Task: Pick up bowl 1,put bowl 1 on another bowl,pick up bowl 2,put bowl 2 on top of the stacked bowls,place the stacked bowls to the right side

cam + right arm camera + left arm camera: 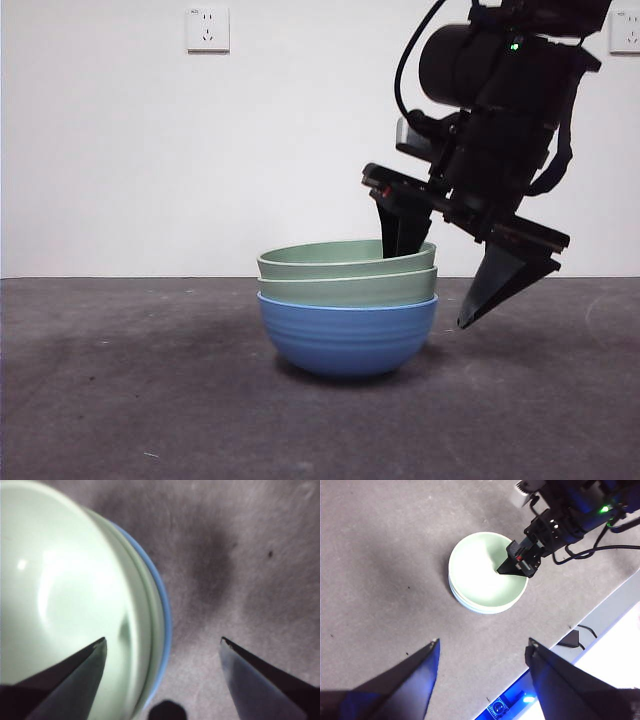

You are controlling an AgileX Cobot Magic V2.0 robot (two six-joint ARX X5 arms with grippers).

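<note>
The stacked bowls stand in the middle of the table: the blue bowl (345,338) at the bottom, a pale green bowl (350,288) nested in it, and a second pale green bowl (340,258) on top. My right gripper (432,287) is open and straddles the stack's right rim, one jaw inside the top bowl and the other outside, just above the table. The right wrist view shows the green bowl (60,595) and the blue rim (163,605) between those jaws (162,641). My left gripper (482,644) hangs open high above, holding nothing, looking down on the stack (480,575).
The dark grey table (120,380) stretches to both sides of the stack. A white wall with sockets (207,28) is behind. The right arm (565,517) reaches in over the stack. The table's edge (600,610) and a cable lie beyond.
</note>
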